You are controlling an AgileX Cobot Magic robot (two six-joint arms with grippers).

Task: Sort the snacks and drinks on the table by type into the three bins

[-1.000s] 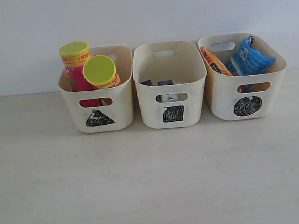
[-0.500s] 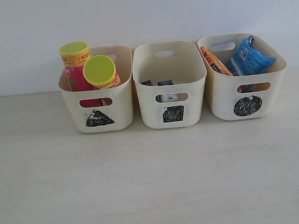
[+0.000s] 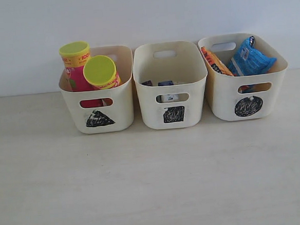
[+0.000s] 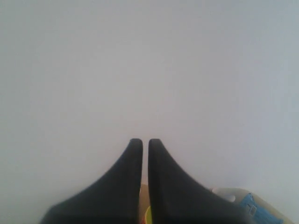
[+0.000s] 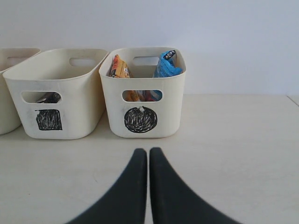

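Exterior view: three cream bins are lined up side by side at the back of the pale table (image 3: 155, 184), close to a white wall (image 3: 143, 15). The triangle bin (image 3: 73, 115) is placed on the left, the square bin (image 3: 150, 115) in the middle and the circle bin (image 3: 221, 105) on the right, each just beside the next.

Both chip cans are held in the triangle bin: the pink-green can (image 3: 76, 66) is stood nearly upright at the back left, and the yellow-red can (image 3: 102, 73) is leaned beside it, its yellow-green lid tilted toward the camera. Both are seen rising well above the rim.

The small cartons (image 3: 165, 83) are found low in the square bin; only dark tops are shown over the front wall and a pale patch through the handle cut-out, so the two cannot be told apart with certainty.

The orange-brown bag (image 3: 216, 61) and the blue bag (image 3: 249, 60) are stood on end in the circle bin, the orange-brown one to the left, both poking above the rim.

In the left wrist view the left gripper (image 4: 145, 142) is raised against the wall, its black fingers pressed together with nothing between them. In the right wrist view the right gripper (image 5: 148, 151) is held over bare table in front of the circle bin, well apart from it, fingers likewise pressed together and nothing pinched
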